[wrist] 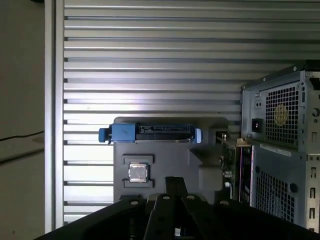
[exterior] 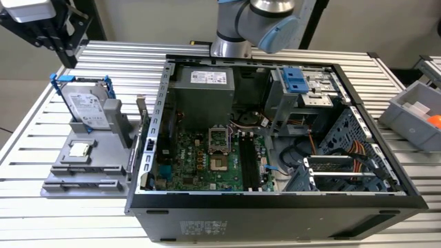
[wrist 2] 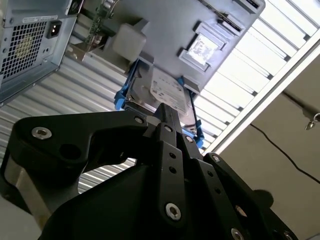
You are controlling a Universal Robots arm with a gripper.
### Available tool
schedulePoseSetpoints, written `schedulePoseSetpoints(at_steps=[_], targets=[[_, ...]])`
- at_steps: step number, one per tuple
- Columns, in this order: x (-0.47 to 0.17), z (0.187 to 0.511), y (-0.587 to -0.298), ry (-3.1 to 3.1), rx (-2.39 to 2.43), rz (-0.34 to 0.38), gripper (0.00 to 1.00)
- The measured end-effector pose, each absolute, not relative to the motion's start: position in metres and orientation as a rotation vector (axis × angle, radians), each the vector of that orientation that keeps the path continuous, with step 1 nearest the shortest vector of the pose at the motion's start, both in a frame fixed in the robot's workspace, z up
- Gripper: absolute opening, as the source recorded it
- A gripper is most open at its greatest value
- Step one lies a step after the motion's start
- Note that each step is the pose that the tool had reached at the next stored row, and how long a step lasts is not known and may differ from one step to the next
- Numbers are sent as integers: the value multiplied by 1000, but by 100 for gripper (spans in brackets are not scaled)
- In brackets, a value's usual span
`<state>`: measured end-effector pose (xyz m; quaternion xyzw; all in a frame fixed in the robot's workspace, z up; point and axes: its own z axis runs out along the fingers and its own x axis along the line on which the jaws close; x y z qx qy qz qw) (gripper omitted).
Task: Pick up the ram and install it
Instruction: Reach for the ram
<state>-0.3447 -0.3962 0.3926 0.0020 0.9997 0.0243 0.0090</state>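
The ram (wrist: 229,160) (seen edge-on) stands in the grey fixture (wrist: 170,160), on the side nearest the exterior camera; the fixture sits at the exterior view's left of the case. The gripper (wrist: 175,183), fingers drawn together and empty, hangs above the fixture, apart from the ram, near the hard drive (wrist: 150,132).

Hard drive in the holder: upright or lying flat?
Upright: the hard drive stands on edge in the gray holder; the first wrist view shows its thin edge.
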Motion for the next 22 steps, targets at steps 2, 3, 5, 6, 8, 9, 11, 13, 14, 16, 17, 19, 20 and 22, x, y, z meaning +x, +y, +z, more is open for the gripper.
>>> schedulePoseSetpoints(at_steps=[2, 3, 5, 6, 8, 9, 11, 13, 14, 16, 17, 19, 20, 22], targets=[[-346, 393, -396, 3123, -1, 76, 0], [-346, 393, -396, 3123, -4, 76, 0], [-347, 393, -396, 3123, -8, 76, 0], [-347, 393, -396, 3123, -8, 76, 0], [-347, 393, -396, 3123, -8, 76, 0], [-347, 393, -396, 3123, -9, 76, 0], [-347, 393, -396, 3123, -8, 76, 0], [-347, 393, -397, 3123, -9, 76, 0], [-347, 393, -397, 3123, -9, 76, 0], [-347, 393, -398, 3123, -9, 76, 0], [-347, 393, -399, 3123, -9, 76, 0], [-347, 393, -400, 3123, -9, 76, 0], [-347, 393, -401, 3123, -9, 76, 0], [-347, 393, -402, 3124, -9, 76, 0]])
